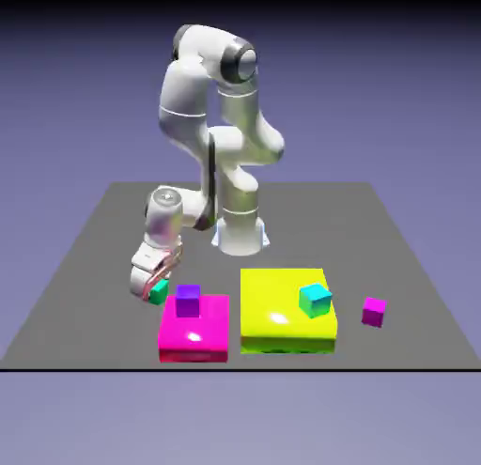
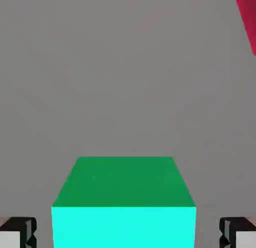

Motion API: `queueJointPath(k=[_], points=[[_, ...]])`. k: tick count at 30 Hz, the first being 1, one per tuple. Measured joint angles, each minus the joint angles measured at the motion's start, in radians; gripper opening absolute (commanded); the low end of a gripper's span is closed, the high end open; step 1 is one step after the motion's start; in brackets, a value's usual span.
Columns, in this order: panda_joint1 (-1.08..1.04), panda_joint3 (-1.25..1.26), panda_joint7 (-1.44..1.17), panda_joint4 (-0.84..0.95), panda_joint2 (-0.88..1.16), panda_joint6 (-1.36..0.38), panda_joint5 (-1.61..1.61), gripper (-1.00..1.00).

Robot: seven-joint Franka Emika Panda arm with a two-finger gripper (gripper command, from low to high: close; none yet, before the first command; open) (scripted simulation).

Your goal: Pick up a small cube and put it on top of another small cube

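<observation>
Flanking the small cube (image 2: 123, 202), jaws keep gaps at both edges.

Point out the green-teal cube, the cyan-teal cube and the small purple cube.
green-teal cube (image 2: 124, 202): hand view, middle of its visible faces.
cyan-teal cube (image 1: 316, 300): exterior view, centre, atop the yellow block.
purple cube (image 1: 188, 301): exterior view, centre, atop the magenta block.

On the table (image 1: 85, 294): 1 green-teal small cube (image 1: 159, 291), 1 cyan-teal small cube (image 1: 316, 300), 1 purple cube (image 1: 188, 301), 1 magenta small cube (image 1: 374, 311), 1 magenta slab (image 1: 202, 336), 1 yellow slab (image 1: 277, 317).
</observation>
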Motion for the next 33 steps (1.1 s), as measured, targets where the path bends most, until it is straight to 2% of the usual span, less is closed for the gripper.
queueJointPath(k=[10,17,33], points=[[0.048,-0.041,-0.026,-0.061,-0.321,-0.267,-0.025,-1.00],[0.015,0.140,0.104,0.151,-0.325,-0.379,0.089,-1.00],[0.573,0.648,0.364,0.509,-0.170,-0.700,0.320,-1.00]])
